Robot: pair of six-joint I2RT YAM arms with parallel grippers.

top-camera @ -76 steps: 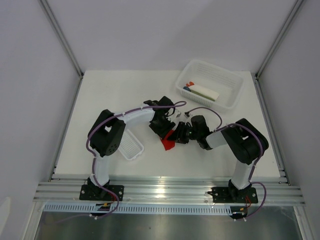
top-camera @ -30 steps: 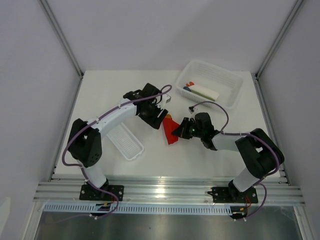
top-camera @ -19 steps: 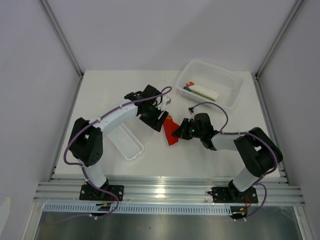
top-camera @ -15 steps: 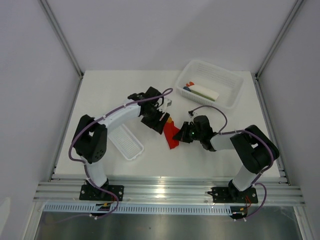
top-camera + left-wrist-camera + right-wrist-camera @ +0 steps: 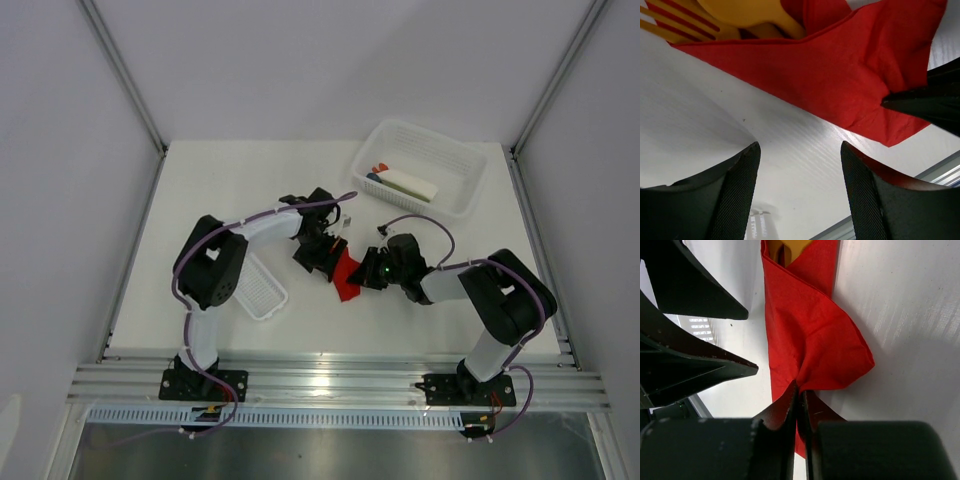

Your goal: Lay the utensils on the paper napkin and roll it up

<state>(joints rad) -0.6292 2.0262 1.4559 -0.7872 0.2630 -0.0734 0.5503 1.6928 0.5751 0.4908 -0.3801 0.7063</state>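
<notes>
Red fold of napkin (image 5: 810, 340), item one: nipped tight between the tips of my right pincer (image 5: 800, 390), low on the table (image 5: 220, 190). Item two: left pincer (image 5: 799, 147), jaws apart and holding nothing, now drawn in just beside the napkin's opposite edge; a second ago I had it further back. Item three: orange utensils (image 5: 740, 12), a spoon bowl and fork tines, poking out of the folded paper at one end. Item four: the napkin lies mid-table, part folded over them. I judge the wrap half made; the left's approach suggests it can brace the paper while I roll.
</notes>
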